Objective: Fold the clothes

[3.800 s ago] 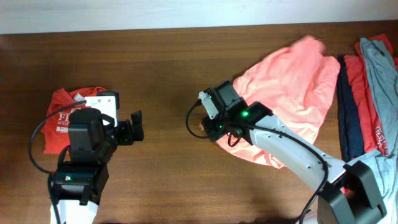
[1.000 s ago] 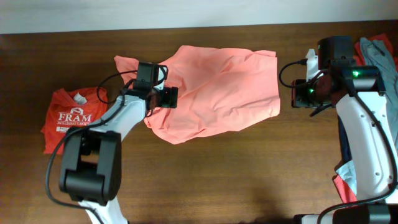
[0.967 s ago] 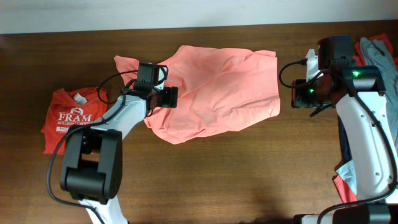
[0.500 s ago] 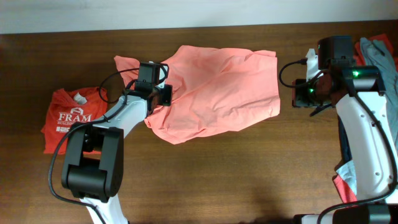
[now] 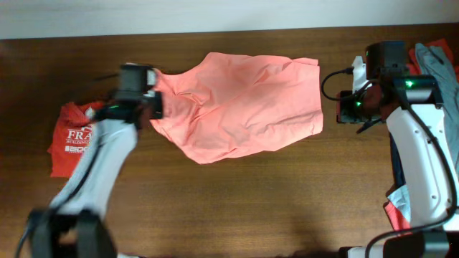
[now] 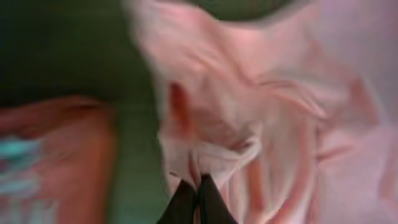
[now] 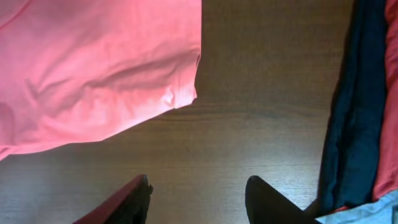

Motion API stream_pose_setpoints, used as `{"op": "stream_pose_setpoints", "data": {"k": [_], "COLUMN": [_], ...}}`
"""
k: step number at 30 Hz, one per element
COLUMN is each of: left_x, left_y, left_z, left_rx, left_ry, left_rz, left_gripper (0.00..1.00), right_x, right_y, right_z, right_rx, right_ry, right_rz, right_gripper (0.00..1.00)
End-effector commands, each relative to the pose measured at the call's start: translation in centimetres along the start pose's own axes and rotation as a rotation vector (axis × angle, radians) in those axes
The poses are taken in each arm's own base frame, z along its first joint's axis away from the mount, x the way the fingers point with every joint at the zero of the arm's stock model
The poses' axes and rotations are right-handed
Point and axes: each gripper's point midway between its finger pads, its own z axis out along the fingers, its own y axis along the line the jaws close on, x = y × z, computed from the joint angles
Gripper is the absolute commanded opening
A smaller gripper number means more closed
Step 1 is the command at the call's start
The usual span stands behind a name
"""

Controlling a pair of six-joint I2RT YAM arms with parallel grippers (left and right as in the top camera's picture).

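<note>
Roughly speaking, folding of the big shirt hasn't begun. Far left on the table (image 5: pixel 251 208) sits a red FRAM shirt (image 5: pixel 72 136), compact & squared off, prob. already dealt w/. Just right of it the left arm (image 5: pixel 107 143) shows smeared by blur, its wrist over the left edge of the salmon-pink shirt (image 5: pixel 244 107). In the left wrist view the left pincer (image 6: pixel 198 193) has its fingertips pressed together w/ pale pink cloth bunched right at the tips. That reads as pinching a fold near the shirt's left edge, though the blur hides how much cloth it has. The shirt itself lies mid-table, spread open but lopsided & wrinkled, one layer as far as I can tell, no fold made; left side ragged, right hem fairly straight. Right of that hem, w/ bare wood between, the right pincer (image 7: pixel 199 196) hangs half open & empty, touching nothing. Far right, a pile of other shirts (image 5: pixel 434 61), navy, red & grey-blue, lies unfolded at the table edge, partly under the right arm (image 5: pixel 423 158). Left to do, I'd judge: flatten & square up the salmon one, make every fold on it, then work thru the pile.
</note>
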Motion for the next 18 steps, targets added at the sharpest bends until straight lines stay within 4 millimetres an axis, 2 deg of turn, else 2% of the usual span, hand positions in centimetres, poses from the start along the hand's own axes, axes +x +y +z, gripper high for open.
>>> {"op": "stream_pose_setpoints", "data": {"k": [1,3,8,14,18], "left_x": [-0.4,0.2,2.0,2.4,2.5], "left_y": [4.7,5.5,5.2,5.2,5.2], "left_z": [-2.5,-2.6,-2.2,-2.1,-2.1], "left_rx": [-0.101,-0.104,-0.082,-0.082,-0.083], "left_ry": [-0.025,0.002,0.076,0.093,0.097], "left_rz": [-0.165,-0.185,-0.18,-0.178,-0.178], "left_gripper": [0.0,0.0,0.0,0.0,0.0], "right_x": [0.5,0.6,1.8,4.6,5.6], "right_y": [0.5,0.8,1.9,2.9,3.4], "right_z": [2.0,3.0,6.6,11.9,15.3], "right_rx": [-0.033,-0.052,-0.117,-0.179,-0.208], "right_ry": [0.061,0.086,0.175,0.288,0.292], "right_rz": [0.005,0.006,0.001,-0.023,-0.019], "right_gripper": [0.54,0.54,0.55,0.55,0.55]}}
